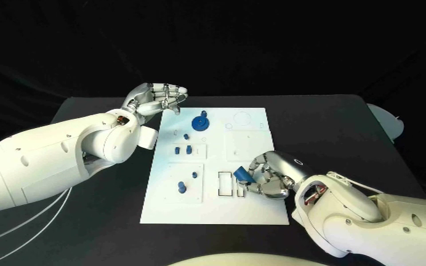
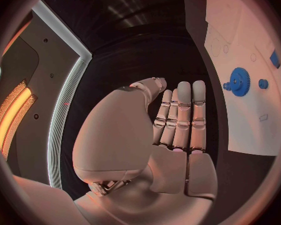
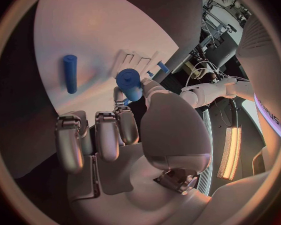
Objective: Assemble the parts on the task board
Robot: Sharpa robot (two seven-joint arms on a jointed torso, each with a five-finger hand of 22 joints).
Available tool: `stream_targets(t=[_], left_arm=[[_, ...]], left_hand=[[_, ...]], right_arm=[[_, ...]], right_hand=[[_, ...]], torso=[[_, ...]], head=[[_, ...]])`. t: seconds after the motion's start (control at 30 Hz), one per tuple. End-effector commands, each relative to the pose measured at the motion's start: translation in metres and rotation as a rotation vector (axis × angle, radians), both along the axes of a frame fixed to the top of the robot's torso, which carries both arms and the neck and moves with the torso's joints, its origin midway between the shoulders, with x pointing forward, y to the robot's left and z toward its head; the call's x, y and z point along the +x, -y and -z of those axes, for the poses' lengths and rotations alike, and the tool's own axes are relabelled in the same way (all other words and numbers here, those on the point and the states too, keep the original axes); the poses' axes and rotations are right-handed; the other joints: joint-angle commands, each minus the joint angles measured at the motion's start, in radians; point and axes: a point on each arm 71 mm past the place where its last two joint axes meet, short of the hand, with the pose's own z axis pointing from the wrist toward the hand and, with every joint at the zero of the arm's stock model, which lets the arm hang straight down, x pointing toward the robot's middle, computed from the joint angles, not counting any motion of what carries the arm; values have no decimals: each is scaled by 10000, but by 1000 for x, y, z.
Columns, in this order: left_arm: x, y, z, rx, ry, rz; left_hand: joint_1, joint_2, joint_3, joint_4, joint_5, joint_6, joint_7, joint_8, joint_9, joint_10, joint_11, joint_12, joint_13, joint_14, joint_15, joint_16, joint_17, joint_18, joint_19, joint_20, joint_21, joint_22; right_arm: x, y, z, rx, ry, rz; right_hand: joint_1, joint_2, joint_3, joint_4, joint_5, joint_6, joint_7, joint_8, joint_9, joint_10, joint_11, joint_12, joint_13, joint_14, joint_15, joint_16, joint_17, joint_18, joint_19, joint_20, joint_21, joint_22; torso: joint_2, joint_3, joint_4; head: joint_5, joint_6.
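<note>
Head view puts our right hand [image 1: 268,176] over the near right part of the task board [image 1: 217,207], pinching a small blue part [image 1: 239,173] at its fingertips, just above the rectangular slots. From the right wrist we see that cylinder-like part [image 3: 129,84] held between thumb and a finger. Our left hand [image 1: 160,98] hovers off the board's far left corner, fingers together, holding nothing. A blue gear [image 1: 200,121] stands on the board's far side.

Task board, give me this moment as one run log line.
left hand: empty, off board's far left corner | right hand: holds blue part over board near slots | gear: on board
</note>
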Motion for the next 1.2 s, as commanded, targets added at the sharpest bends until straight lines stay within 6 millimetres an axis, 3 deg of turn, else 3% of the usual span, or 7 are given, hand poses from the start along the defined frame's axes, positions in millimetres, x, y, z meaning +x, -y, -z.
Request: stream_targets(t=[0.03,0.37,1.07,1.13,1.17,1.2], left_arm=[[0,3,-1,-122,38,161],[-1,4,-1,-134,33,196],[-1,4,-1,-131,12,208],[-1,4,-1,-130,11,207],[-1,4,-1,-129,10,206],[-1,4,-1,-129,9,205]], left_hand=[[-53,4,54,-13,21,-16,19,60,-16,-60,3,69,-16,-61,0,-24,-9,140,-78,18,-5,11],[-53,4,54,-13,21,-16,19,60,-16,-60,3,69,-16,-61,0,-24,-9,140,-78,18,-5,11],[-53,4,54,-13,21,-16,19,60,-16,-60,3,69,-16,-61,0,-24,-9,140,-78,18,-5,11],[-53,4,54,-13,21,-16,19,60,-16,-60,3,69,-16,-61,0,-24,-9,140,-78,18,-5,11],[-53,4,54,-13,21,-16,19,60,-16,-60,3,69,-16,-61,0,-24,-9,140,-78,18,-5,11],[-53,4,54,-13,21,-16,19,60,-16,-60,3,69,-16,-61,0,-24,-9,140,-78,18,-5,11]], right_arm=[[1,-6,3,168,-306,-78],[5,-24,10,138,-628,-491],[12,-33,20,-377,-945,-796],[13,-33,20,-386,-882,-763],[13,-33,20,-395,-840,-749],[14,-33,20,-400,-809,-739]], right_hand=[[44,58,39,14,80,191,-84,47,18,45,-8,43,813,739,-54,46,911,-141,1045,-41,43,2628],[-736,257,-241,33,-31,398,-152,133,-24,108,-60,58,862,745,-97,70,944,-141,1045,-81,43,2628],[-1242,323,-552,38,-248,618,-273,352,23,144,-160,46,891,745,-184,78,950,-141,1045,-153,43,2628],[-1430,339,-655,44,-442,631,-285,389,33,146,-168,39,892,743,-193,77,946,-141,1045,-162,43,2628],[-1684,366,-821,30,-882,630,-294,440,50,141,-183,16,884,744,-200,79,951,-141,1045,-176,43,2628],[-1749,386,-887,38,-1038,621,-297,462,58,139,-189,7,882,743,-204,77,945,-141,1045,-181,43,2628]], torso=[[2,-11,-2],[5,-15,0],[6,0,-16],[9,-1,-13],[11,-1,-12],[13,-1,-12]], head=[[0,-16],[10,-25],[90,-80],[84,-74],[81,-70],[76,-69]])
